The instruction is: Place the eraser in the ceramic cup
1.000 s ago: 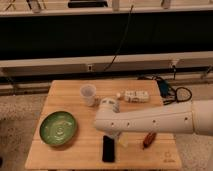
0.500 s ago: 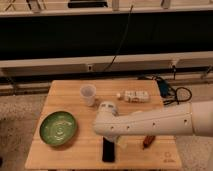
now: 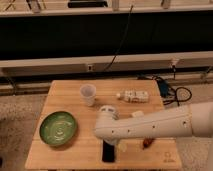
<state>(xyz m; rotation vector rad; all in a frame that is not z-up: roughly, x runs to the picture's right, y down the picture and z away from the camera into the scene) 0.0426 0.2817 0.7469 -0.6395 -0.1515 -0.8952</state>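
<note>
The eraser [image 3: 108,151] is a flat black block lying near the front edge of the wooden table [image 3: 70,95]. The ceramic cup [image 3: 88,94] is small, white and upright at the back of the table, left of centre and well away from the eraser. My white arm [image 3: 150,127] reaches in from the right and ends above the eraser. The gripper [image 3: 119,145] hangs under the arm's end, just right of the eraser's top and mostly hidden by the arm.
A green plate [image 3: 58,128] lies at the left. A whitish bottle-like object [image 3: 134,96] lies at the back right. A whitish block [image 3: 137,114] and a brown object [image 3: 146,143] peek out from behind the arm. Cables [image 3: 172,92] lie off the right edge.
The arm's end has dropped slightly toward the table's front, over the eraser. The eraser, cup and plate have not moved.
</note>
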